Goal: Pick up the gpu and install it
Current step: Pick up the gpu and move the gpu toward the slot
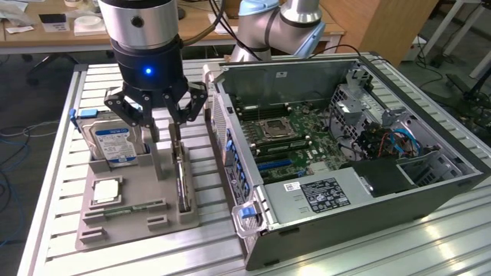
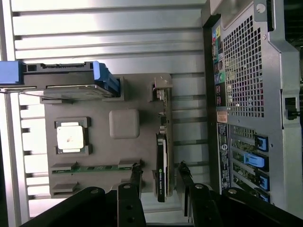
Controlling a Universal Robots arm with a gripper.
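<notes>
Gripper [image 1: 162, 137]: upper left of exterior view, jaws spread, one finger either side of the gpu [image 1: 181, 178], gaps both sides. Gpu: upright on edge in tray [image 1: 123, 227], left of centre. Case [image 1: 368, 195] wall just beside, exterior view's right; drive [image 1: 115, 144] opposite.

Slatted aluminium worktable [image 1: 54, 190], glare along its near edge. Light wooden desk [image 1: 46, 39], far, the exterior view's left. Wooden cabinet [image 1: 376, 29], far, the exterior view's right. Grey floor [image 1: 23, 109], blue cables [image 1: 9, 172] lying loose.
</notes>
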